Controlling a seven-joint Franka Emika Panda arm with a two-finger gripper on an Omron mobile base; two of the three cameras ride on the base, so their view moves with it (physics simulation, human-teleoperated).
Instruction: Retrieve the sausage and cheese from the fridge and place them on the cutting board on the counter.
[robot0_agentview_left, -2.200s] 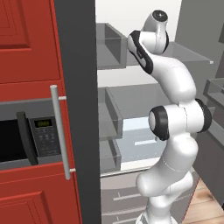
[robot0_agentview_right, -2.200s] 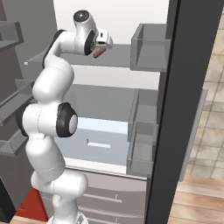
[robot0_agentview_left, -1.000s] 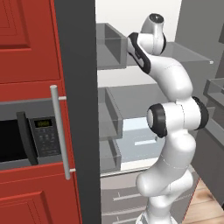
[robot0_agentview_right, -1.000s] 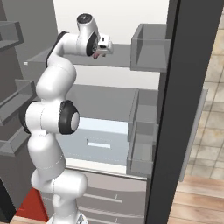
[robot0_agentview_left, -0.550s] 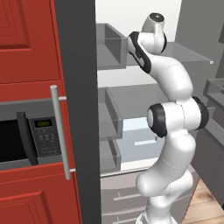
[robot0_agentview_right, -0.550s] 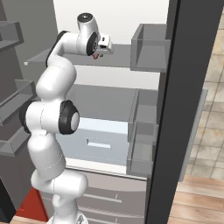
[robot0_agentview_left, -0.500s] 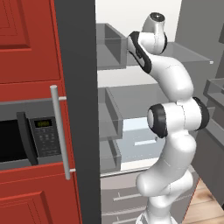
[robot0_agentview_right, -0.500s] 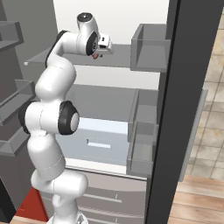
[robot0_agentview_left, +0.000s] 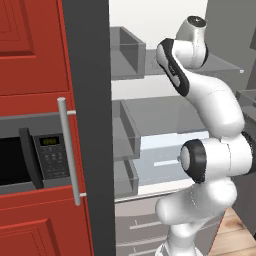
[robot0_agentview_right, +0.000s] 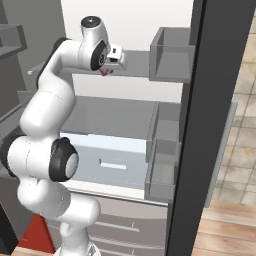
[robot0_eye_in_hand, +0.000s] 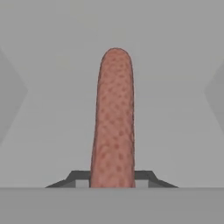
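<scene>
The fridge (robot0_agentview_right: 125, 115) stands open with my arm reaching in at its top shelf. The sausage (robot0_eye_in_hand: 113, 131), dark red-brown and speckled, stands up between my fingertips in the hand view. My gripper (robot0_eye_in_hand: 112, 177) is shut on its lower end. In the right base view the gripper (robot0_agentview_right: 108, 67) hangs just in front of the upper shelf, with the sausage (robot0_agentview_right: 104, 72) showing as a small red tip under the hand. The cheese, the cutting board and the counter are out of view.
The fridge's left door (robot0_agentview_left: 86, 125) with its bar handle (robot0_agentview_left: 69, 150) stands beside a built-in microwave (robot0_agentview_left: 25, 160) and red cabinets (robot0_agentview_left: 30, 45). The right door (robot0_agentview_right: 200, 140) carries grey bins (robot0_agentview_right: 172, 60). A pale drawer (robot0_agentview_right: 107, 160) lies below my arm.
The hand has drawn back a little from the upper shelf and sunk slightly, with the sausage still held in it. The base has stayed put.
</scene>
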